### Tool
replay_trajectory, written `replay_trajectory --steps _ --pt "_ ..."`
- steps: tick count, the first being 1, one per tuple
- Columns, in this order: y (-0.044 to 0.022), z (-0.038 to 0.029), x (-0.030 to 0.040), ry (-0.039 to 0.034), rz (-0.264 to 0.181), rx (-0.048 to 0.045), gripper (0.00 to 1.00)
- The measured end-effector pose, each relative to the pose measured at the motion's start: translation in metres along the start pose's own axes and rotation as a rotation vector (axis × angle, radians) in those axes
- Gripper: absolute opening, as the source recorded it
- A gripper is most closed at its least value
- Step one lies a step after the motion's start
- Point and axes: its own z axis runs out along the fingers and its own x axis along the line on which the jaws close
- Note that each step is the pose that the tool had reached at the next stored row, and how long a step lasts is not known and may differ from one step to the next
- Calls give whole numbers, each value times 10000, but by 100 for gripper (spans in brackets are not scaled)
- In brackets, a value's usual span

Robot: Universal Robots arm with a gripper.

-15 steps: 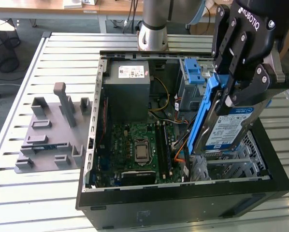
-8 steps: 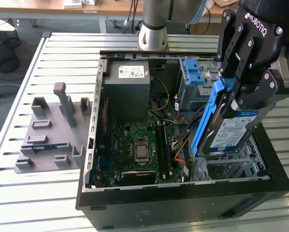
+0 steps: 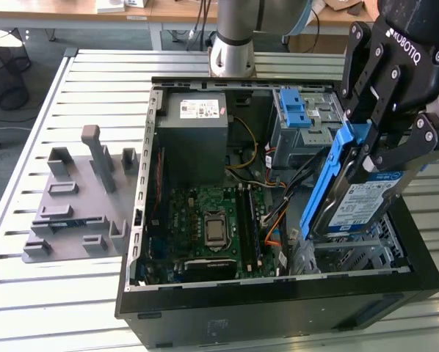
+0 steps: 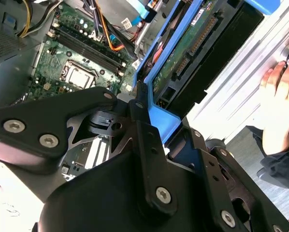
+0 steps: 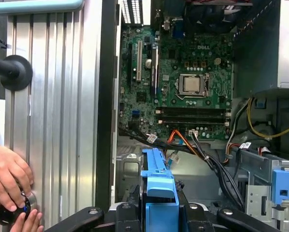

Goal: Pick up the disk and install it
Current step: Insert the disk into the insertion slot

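Jaws clamp the disk (image 3: 357, 207) on edge, long axis steeply tilted.

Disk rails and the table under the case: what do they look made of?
The disk body looks like bare silver metal under a paper label. Its side rails look like blue moulded plastic, matte and uniformly coloured. The table looks like brushed aluminium, pale grey with grooved slats.

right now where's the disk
The disk is clamped in the pincer at the exterior view's right, tilted on edge above the open computer case, to the right of the motherboard.
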Motion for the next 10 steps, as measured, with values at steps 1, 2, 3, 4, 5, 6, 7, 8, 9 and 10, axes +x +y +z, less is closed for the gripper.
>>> replay_trajectory --steps 1,2,3,4,5,6,7,8,9,10 --pt "-13 6 0 1 0 0 36" --pt "-24 11 0 1 1 0 36" --pt "-38 17 0 0 1 0 36" --pt "-52 21 0 0 0 0 36" --pt "-66 25 0 1 0 0 36" --pt "-78 28 0 2 0 0 36" --pt "-89 32 0 1 0 0 36" --pt "-97 36 0 0 0 0 36" --pt "-102 41 -1 0 0 0 36" --pt "-103 46 -1 1 1 -1 36"
